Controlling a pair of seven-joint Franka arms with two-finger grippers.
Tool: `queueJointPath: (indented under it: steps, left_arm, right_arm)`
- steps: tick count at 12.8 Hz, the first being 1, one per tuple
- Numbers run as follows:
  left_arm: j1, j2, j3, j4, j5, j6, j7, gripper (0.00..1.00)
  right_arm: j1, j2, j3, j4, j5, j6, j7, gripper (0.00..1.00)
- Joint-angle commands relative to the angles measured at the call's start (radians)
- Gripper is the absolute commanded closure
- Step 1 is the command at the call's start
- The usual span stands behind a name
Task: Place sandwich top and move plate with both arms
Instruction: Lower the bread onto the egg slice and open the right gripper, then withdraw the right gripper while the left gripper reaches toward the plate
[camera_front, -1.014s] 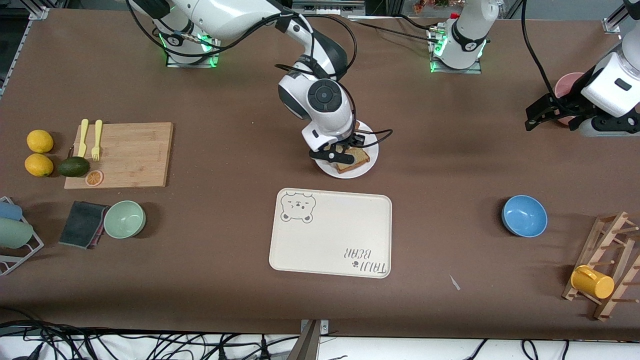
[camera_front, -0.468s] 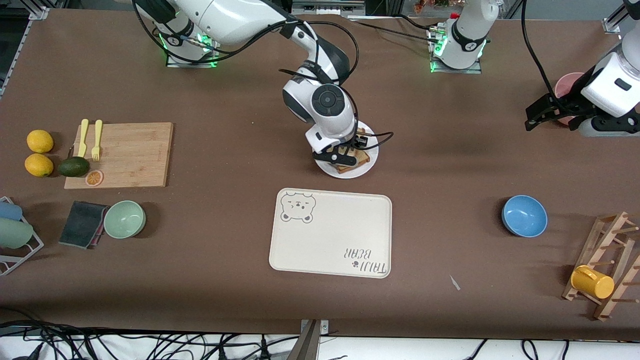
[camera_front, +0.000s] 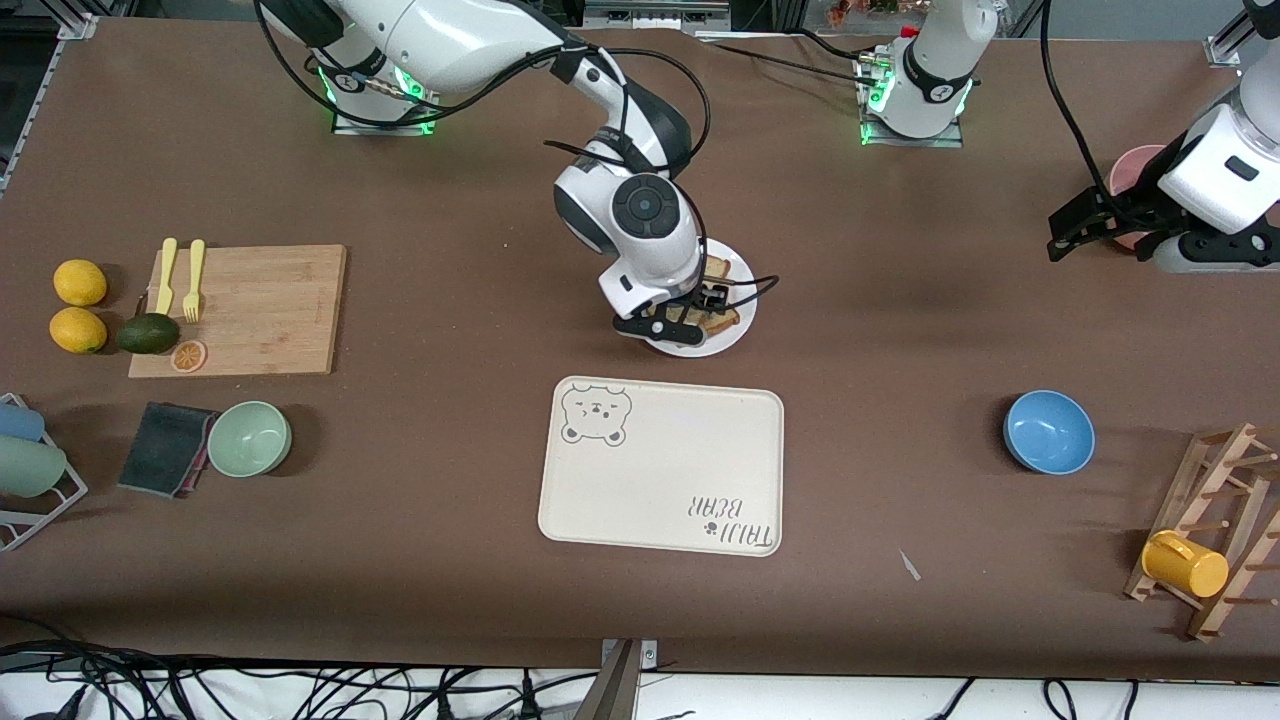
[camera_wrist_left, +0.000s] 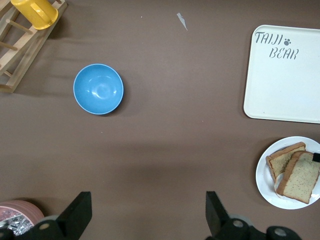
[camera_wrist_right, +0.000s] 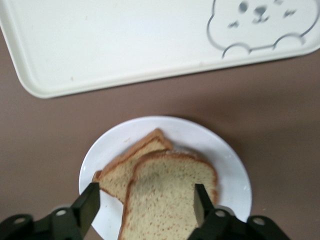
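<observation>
The white plate (camera_front: 700, 348) (camera_wrist_right: 220, 155) lies mid-table, just farther from the front camera than the tray. On it the sandwich top (camera_wrist_right: 170, 195) (camera_front: 720, 320), a light tan slice with brown crust, rests askew over a second slice (camera_wrist_right: 125, 167). My right gripper (camera_wrist_right: 145, 204) (camera_front: 672, 318) hangs over the plate, open, its fingers (camera_wrist_right: 90, 202) well above the sandwich top. My left gripper (camera_front: 1085, 228) (camera_wrist_left: 147, 215) waits open and empty over bare table toward the left arm's end; its view shows the plate (camera_wrist_left: 265, 185) and the sandwich top (camera_wrist_left: 300, 176).
The cream bear tray (camera_front: 660, 465) lies nearer the front camera than the plate. A blue bowl (camera_front: 1048, 431), a wooden rack with a yellow cup (camera_front: 1185, 563) and a pink cup (camera_front: 1135, 170) sit at the left arm's end. A cutting board (camera_front: 260, 310) and green bowl (camera_front: 250, 438) sit at the right arm's end.
The right gripper has opened and let go of the sandwich top, which now lies on the lower slice. The left arm has not moved.
</observation>
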Motion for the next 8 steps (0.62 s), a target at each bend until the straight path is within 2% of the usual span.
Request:
queueJointPath:
  steps: [1,6,8]
  left_arm:
    - [0.001,0.013,0.0,0.03,-0.023,-0.025,0.018,0.0]
    - [0.0,0.028,0.0,0.03,-0.034,-0.026,0.018,0.0]
    - [-0.005,0.039,0.0,0.03,-0.034,-0.026,0.016,0.0]
  right_arm:
    - [-0.058,-0.042,0.008,0.009,-0.01,-0.09,-0.076,0.01]
    - [-0.199,-0.18,-0.003,0.007,-0.016,-0.299,-0.281,0.0]
    - [-0.216,-0.239,-0.055,0.004,-0.016,-0.374,-0.375,0.0]
